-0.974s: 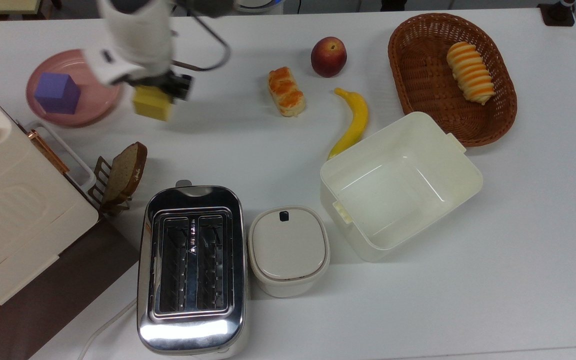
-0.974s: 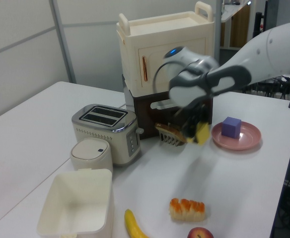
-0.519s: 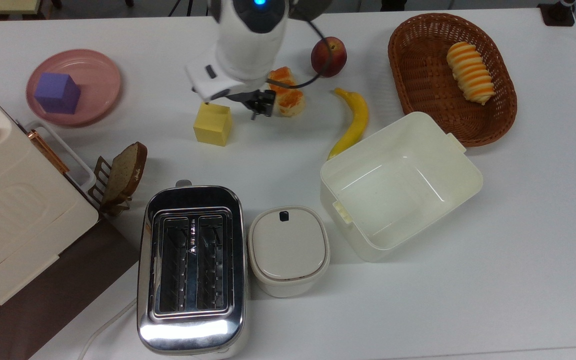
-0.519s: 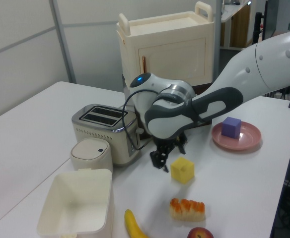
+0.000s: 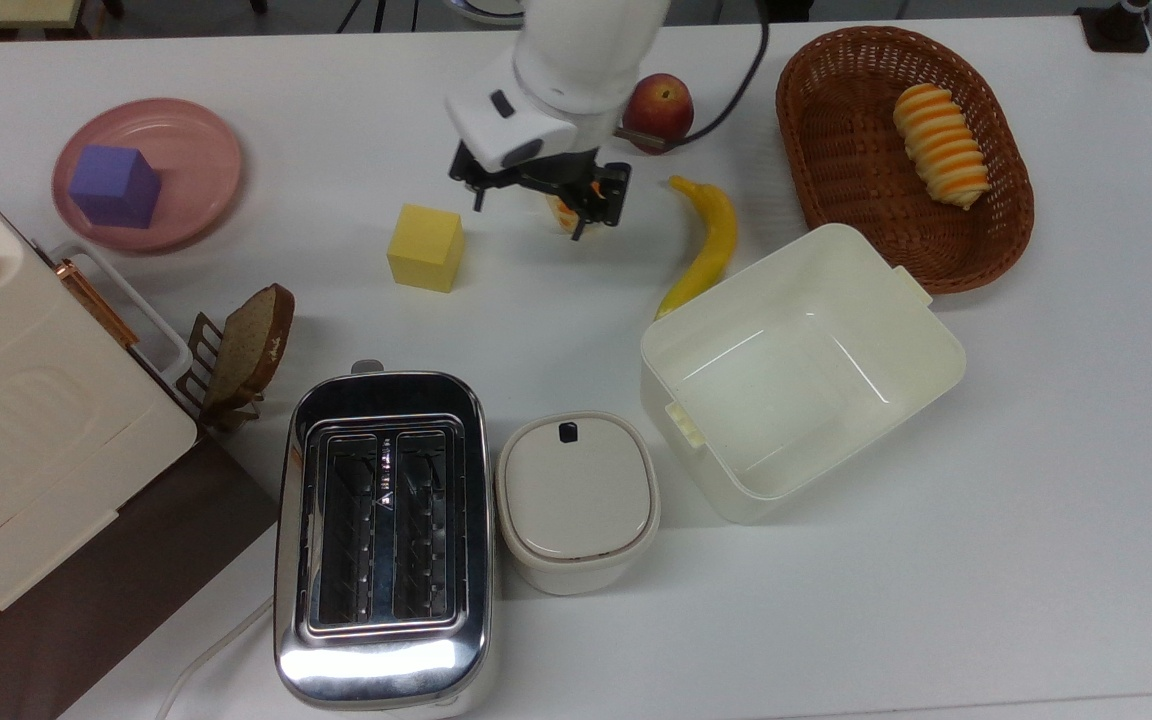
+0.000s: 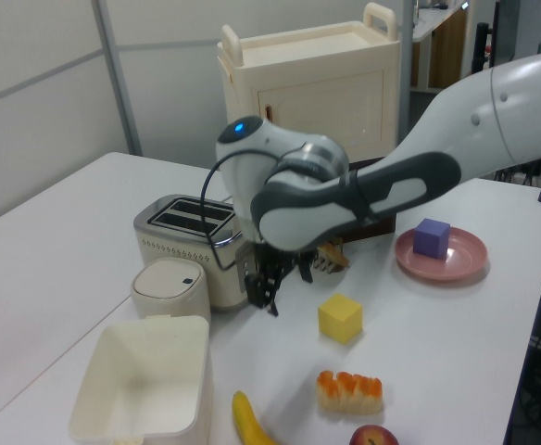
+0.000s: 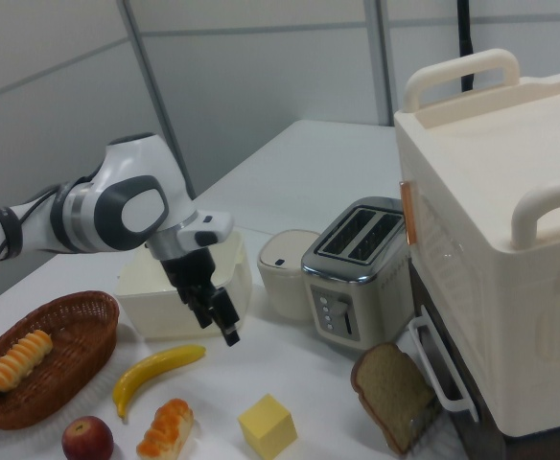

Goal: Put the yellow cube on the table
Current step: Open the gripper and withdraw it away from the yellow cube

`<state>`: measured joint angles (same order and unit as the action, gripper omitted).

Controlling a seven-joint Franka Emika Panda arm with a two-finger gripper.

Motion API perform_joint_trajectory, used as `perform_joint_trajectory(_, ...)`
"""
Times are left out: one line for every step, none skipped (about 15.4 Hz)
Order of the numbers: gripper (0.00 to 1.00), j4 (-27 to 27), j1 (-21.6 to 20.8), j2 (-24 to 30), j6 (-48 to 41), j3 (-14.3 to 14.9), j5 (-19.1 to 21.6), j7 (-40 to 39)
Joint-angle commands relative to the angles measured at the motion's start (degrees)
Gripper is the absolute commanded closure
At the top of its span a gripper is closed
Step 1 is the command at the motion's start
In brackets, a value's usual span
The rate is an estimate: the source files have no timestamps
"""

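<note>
yellow cube [image 5: 424,247] resting on the table [image 5: 1036,480], claw [image 5: 528,212] wide, empty, nearby

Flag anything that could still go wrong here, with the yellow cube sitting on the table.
1. The gripper, jaws open, hangs right over the glazed pastry in the top view; dipping could press it.
2. The banana and peach lie near the arm's path; a low sweep might knock them.
3. The yellow cube rests free on the table, so a backward swing could nudge it.
</note>
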<state>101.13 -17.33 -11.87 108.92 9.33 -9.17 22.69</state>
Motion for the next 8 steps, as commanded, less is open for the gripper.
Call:
perform_joint_trajectory(0.00, -0.49, 8.17, 3.25, -3.78, -3.26, 3.61, -8.35)
perform_joint_trajectory(0.00, -1.28, 9.66, 3.61, -4.76, -2.83, 5.81, -10.19)
perform_joint_trajectory(0.00, -1.63, 11.33, 4.13, -6.42, -2.74, 7.48, -12.30)
perform_joint_trajectory(0.00, -1.90, 12.57, 5.36, -7.83, -2.73, 8.11, -13.54)
perform_joint_trajectory(0.00, -2.07, 13.28, 6.33, -8.37, -2.73, 8.20, -13.29)
perform_joint_trajectory(0.00, -2.16, 14.07, 7.47, -8.63, -2.73, 8.29, -13.03)
perform_joint_trajectory(0.00, -2.16, 14.51, 8.00, -9.33, -2.82, 8.38, -12.94)
perform_joint_trajectory(0.00, -2.16, 14.60, 8.01, -9.69, -2.82, 8.64, -12.76)
